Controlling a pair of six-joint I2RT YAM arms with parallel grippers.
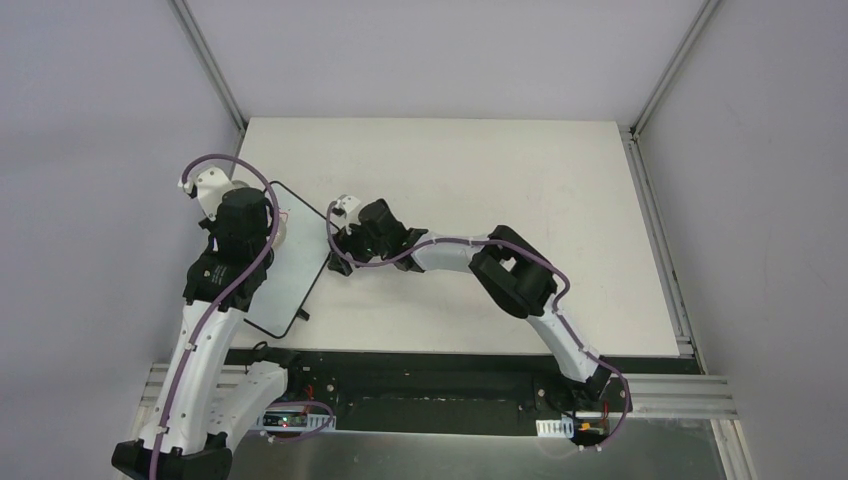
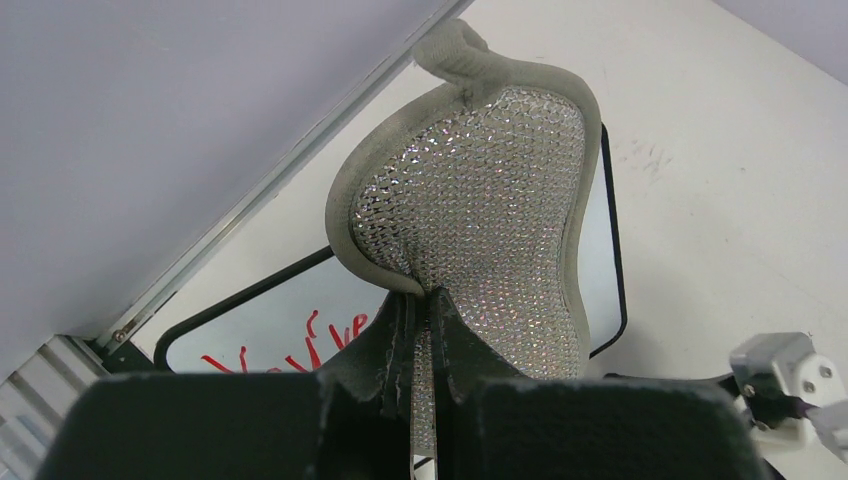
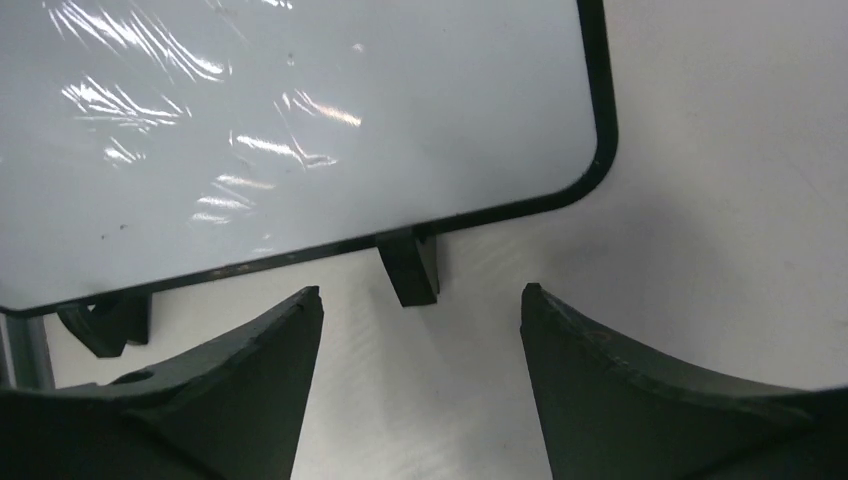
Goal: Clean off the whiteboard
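As the L gripper [image 2: 420,335] is clamped tight on the middle of the grey sparkly pad [image 2: 470,220], w/ the broad end reaching out over the whiteboard [image 2: 265,322], step in hand = the wipe itself. The pad is held up off the board, not touching the face.

Whiteboard: propped at a slant on the table [image 1: 500,170], left side, skewed, partly under the L arm. Red writing [image 2: 300,345] shows at the end nearest the L wrist cam. Part of it is hidden behind fingers + pad, so extent unknown. The section seen by the R wrist cam is clean, glare only.

R gripper [image 3: 420,300]: jaws wide apart, holding nothing, low over the table just beside the board's long edge. One small black foot [image 3: 410,268] sits in line w/ the gap. No contact w/ the frame that I can see.

Judgement: erasing not done, red marks left. R gripper looks placed to brace the board.

Next move calls for:
- pad face down flat on the board, light pressure, sweep across the red marks
- R gripper against frame or foot before the stroke, else the board prob. skids on its feet
- firm hold on the pad. It is gripped at its middle and may fold under load.
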